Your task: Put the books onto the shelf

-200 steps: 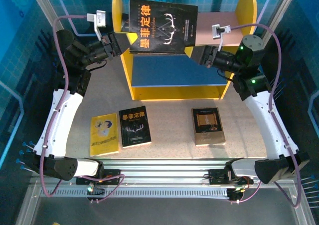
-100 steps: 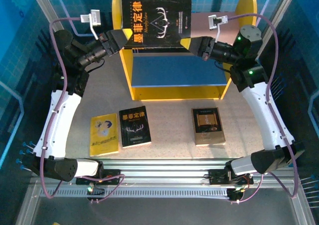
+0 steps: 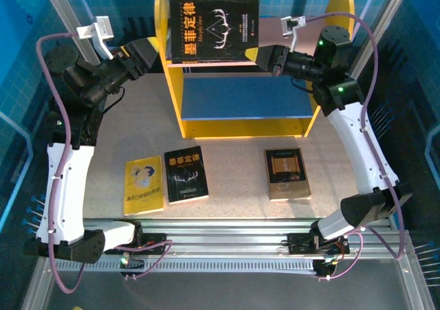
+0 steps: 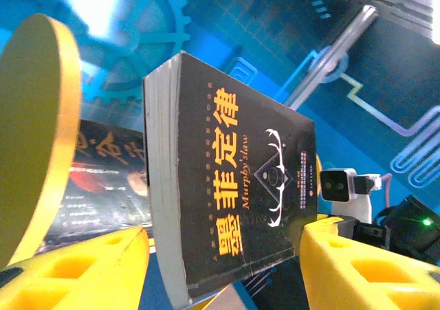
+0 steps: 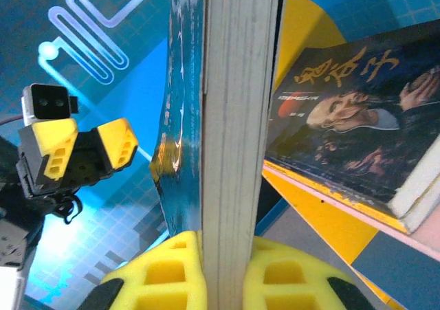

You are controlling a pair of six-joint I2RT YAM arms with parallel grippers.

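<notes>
Item one: black antler book (image 3: 213, 28), upright with its cover facing me, at the pink upper board (image 3: 269, 29) of the shelf (image 3: 173, 97), between the two rounded yellow side panels; I cannot tell whether its bottom edge rests on the board. Right claw (image 5: 227, 269): clamped on that book's page edge, yellow fingers (image 5: 282, 275) pressed against both sides. Left claw (image 3: 150, 49): jaws standing wide apart, just outside the left side panel; in its wrist view the book's page edge sits beyond the gap, and neither finger appears to touch it. Item two: dark portrait book (image 5: 350, 117), lying flat on the pink board behind the held one. Blue lower board (image 3: 240, 97): bare. Items three to five, flat on the table (image 3: 234, 159) in front of the shelf: yellow book (image 3: 144, 185) at left, a second antler book (image 3: 185, 174) just beside it, brown-black book (image 3: 287, 174) well apart at right.
</notes>
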